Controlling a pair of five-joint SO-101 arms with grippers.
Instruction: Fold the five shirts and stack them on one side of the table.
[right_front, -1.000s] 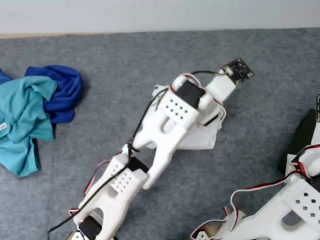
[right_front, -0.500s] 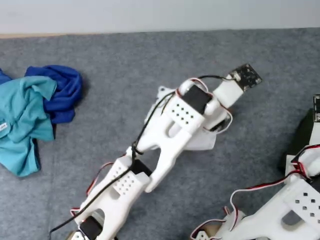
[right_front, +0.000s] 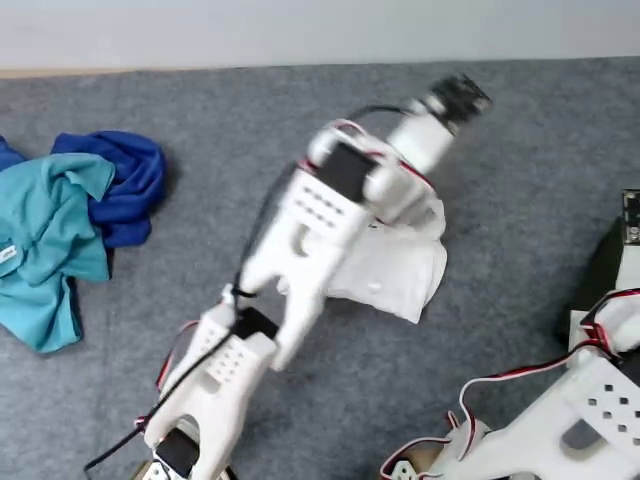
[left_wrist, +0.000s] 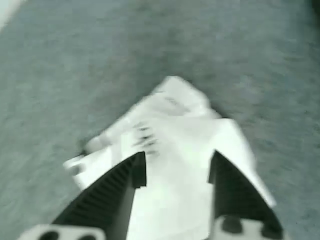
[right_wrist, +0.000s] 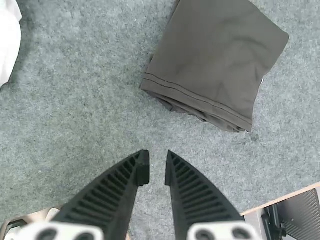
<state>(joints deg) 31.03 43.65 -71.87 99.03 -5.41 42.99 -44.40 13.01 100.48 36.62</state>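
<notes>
Here the left gripper (left_wrist: 177, 157) gapes over the white shirt (left_wrist: 175, 112).

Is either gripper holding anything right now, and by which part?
Nothing appears held. The left gripper is open over the white shirt; the right gripper hangs over bare carpet beside the dark folded shirt.

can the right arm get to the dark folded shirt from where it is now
Probably yes. The right tool hangs just short of the dark folded shirt, with bare grey carpet between them and nothing on the shirt. The left arm is off over the white shirt.
</notes>
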